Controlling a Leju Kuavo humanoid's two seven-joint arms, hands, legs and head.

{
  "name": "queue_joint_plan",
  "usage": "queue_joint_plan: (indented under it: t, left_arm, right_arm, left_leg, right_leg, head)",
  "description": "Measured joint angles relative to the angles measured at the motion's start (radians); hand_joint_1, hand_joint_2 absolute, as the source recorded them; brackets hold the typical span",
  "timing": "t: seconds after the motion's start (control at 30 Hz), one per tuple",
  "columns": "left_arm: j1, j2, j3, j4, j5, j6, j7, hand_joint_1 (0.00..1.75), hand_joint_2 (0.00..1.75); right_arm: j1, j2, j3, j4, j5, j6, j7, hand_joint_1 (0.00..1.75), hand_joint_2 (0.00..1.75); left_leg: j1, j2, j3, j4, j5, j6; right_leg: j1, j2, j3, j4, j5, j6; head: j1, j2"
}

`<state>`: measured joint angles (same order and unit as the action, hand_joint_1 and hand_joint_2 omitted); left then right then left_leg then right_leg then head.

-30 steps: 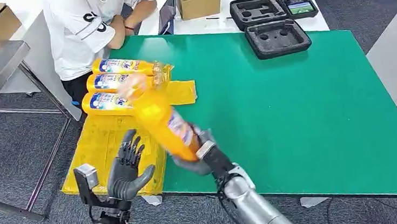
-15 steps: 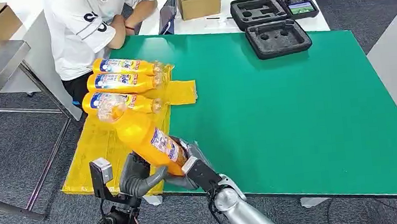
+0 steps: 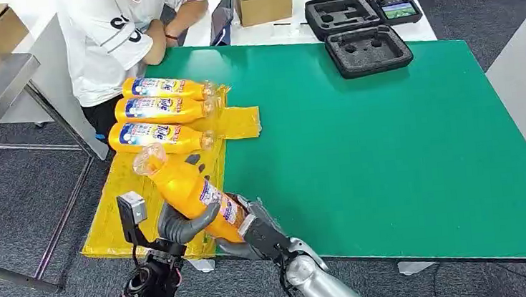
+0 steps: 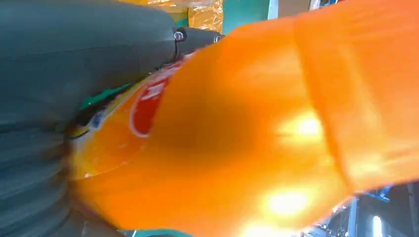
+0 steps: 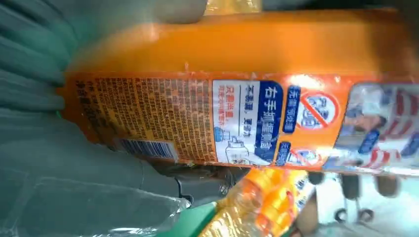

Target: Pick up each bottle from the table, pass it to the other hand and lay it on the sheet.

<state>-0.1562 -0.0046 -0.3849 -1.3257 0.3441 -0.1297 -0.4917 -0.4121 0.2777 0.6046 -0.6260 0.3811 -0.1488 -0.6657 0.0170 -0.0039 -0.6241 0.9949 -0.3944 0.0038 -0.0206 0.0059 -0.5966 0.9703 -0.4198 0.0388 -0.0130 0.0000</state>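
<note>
Fingers of the left robot hand (image 3: 180, 224) are open behind the orange bottle (image 3: 190, 189) at mid-body, while the right robot hand (image 3: 247, 230) grips its base end, so only the right holds it. The bottle's long axis slants up and away, cap toward the three bottles (image 3: 160, 113) already lying on the yellow sheet (image 3: 124, 196), above the near edge of the green desk (image 3: 389, 144).

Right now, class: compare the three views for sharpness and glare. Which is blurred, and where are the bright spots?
Head view: sharp, evenly lit. Left wrist view: the held bottle sits too close, soft and blurred, with bright glare spots on its orange body. Right wrist view: label print readable, a mild glare patch on it, edges near the right hand soft.
</note>
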Motion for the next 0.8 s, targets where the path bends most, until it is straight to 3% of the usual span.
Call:
queue_joint_plan:
  t: [0.3,0.33,0.37,0.8]
  left_arm:
    - [-0.007,0.008,0.008,0.015,0.042,-0.039,0.006,0.0,1.75]
    - [-0.009,0.009,0.009,0.018,0.045,-0.045,0.011,1.52,1.75]
    - [-0.011,0.01,0.009,0.021,0.045,-0.052,0.016,1.75,1.75]
    - [-0.031,0.022,-0.024,0.031,0.004,-0.103,0.029,1.75,1.75]
  right_arm:
    - [-0.031,0.005,0.013,0.072,0.062,0.031,0.032,1.75,1.75]
    - [-0.034,0.005,0.014,0.079,0.063,0.031,0.033,1.75,1.75]
    - [-0.036,0.006,0.014,0.082,0.062,0.03,0.035,1.75,1.75]
    - [-0.038,0.006,0.011,0.095,0.054,0.01,0.034,1.75,1.75]
  left_leg:
    - [0.0,0.0,0.0,0.0,0.0,0.0]
    - [0.0,0.0,0.0,0.0,0.0,0.0]
    - [0.0,0.0,0.0,0.0,0.0,0.0]
    - [0.0,0.0,0.0,0.0,0.0,0.0]
  right_leg:
    - [0.0,0.0,0.0,0.0,0.0,0.0]
    - [0.0,0.0,0.0,0.0,0.0,0.0]
    - [0.0,0.0,0.0,0.0,0.0,0.0]
    - [0.0,0.0,0.0,0.0,0.0,0.0]
  head:
    - [0.0,0.0]
    - [0.0,0.0]
    - [0.0,0.0]
    - [0.0,0.0]
